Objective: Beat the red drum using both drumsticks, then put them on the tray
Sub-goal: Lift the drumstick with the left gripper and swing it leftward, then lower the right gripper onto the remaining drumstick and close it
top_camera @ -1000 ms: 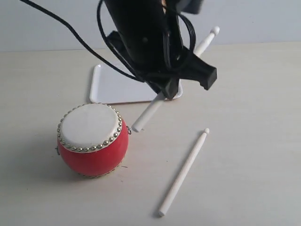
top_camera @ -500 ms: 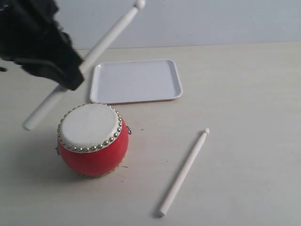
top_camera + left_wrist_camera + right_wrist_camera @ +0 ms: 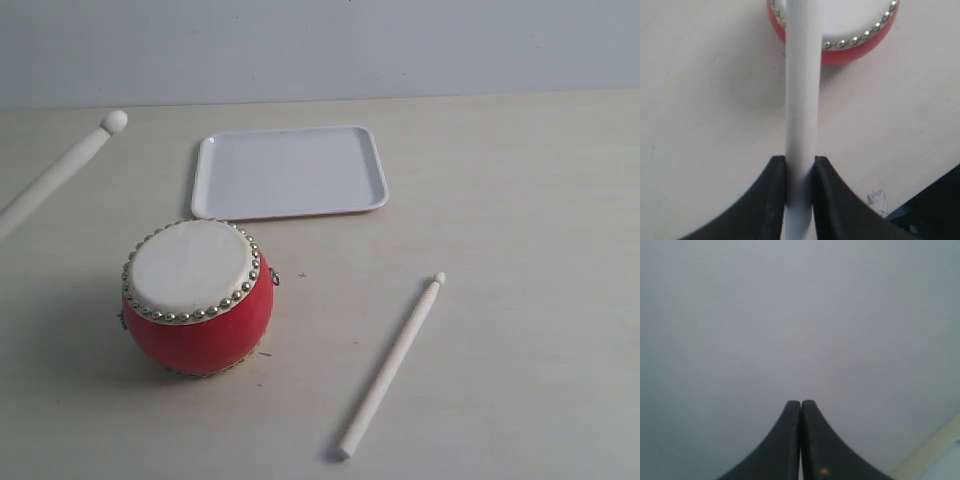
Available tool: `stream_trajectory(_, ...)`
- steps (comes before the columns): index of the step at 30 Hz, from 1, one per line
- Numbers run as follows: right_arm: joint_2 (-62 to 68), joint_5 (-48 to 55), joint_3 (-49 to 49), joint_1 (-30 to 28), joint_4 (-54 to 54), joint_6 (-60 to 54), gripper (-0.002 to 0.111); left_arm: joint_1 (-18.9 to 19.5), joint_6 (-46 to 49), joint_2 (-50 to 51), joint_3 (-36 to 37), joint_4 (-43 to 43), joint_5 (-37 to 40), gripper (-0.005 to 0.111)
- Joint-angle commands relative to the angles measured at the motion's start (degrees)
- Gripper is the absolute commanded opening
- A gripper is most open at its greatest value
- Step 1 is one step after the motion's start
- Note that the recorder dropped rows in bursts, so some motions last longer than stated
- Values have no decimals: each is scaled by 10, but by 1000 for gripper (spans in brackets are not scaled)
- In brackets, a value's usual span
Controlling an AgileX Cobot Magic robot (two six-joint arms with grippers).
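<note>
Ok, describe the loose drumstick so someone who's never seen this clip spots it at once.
Find the red drum on the pale table. Right of it in the exterior view a slim cream stick lies flat, bead tip at the far end. Unlike the other stick, clamped in the jaws of the left gripper and raised at the left edge, nothing touches it.

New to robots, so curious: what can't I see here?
Exterior view: neither gripper shows; held drumstick cut by left edge.
Left wrist view: that stick and the top edge hide much of the red drum.
Right wrist view: mostly blank grey beyond the right gripper.
</note>
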Motion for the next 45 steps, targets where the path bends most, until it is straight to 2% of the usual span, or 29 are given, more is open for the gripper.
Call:
stream_trajectory(1, 65, -13, -58, 1, -62, -3, 0, 1, -37, -28, 30, 22, -2, 0)
stream_trajectory(4, 88, -112, -83, 1, -48, 3, 0, 1, -62, -34, 39, 22, -2, 0)
stream_trajectory(6, 117, -124, -107, 1, -96, 0, 0, 1, -87, -35, 43, 22, -2, 0)
stream_trajectory(8, 150, -79, -141, 1, -195, 23, 0, 1, -98, -35, 43, 22, -2, 0)
stream_trajectory(11, 213, 37, -200, 1, -370, 128, 0, 1, -98, -35, 43, 19, -2, 0)
stream_trajectory(13, 260, 122, -244, 7, -424, 127, 0, 1, -97, -35, 43, 19, -2, 0)
stream_trajectory(15, 301, 200, -288, 25, -407, 29, 0, 1, -96, -34, 43, 19, -2, 0)
stream_trajectory(20, 460, 503, -424, 65, -205, -329, 0, 1, -96, -34, 43, 19, -2, 0)
stream_trajectory(22, 545, 634, -472, 68, -160, -357, 0, 1, -96, -34, 43, 19, -2, 0)
stream_trajectory(24, 615, 701, -495, 68, -138, -357, 0, 1, -96, -34, 43, 19, -2, 0)
stream_trajectory(29, 689, 714, -465, 68, 0, -378, 3, 1, -96, -34, 43, 19, -2, 0)
stream_trajectory(31, 699, 706, -437, 68, 41, -379, 9, 1, -97, -34, 43, 19, -2, 0)
stream_trajectory(37, 705, 663, -368, 84, 61, -304, 37, 1, -97, -34, 43, 19, -2, 0)
stream_trajectory(40, 706, 631, -347, 133, 51, -242, 42, 1, -98, -34, 43, 19, -2, 0)
stream_trajectory(41, 709, 584, -341, 172, 21, -179, 43, 1, -98, -34, 43, 19, -2, 0)
stream_trajectory(45, 723, 513, -342, 249, -95, 23, 43, 1, -98, -34, 43, 19, -2, 0)
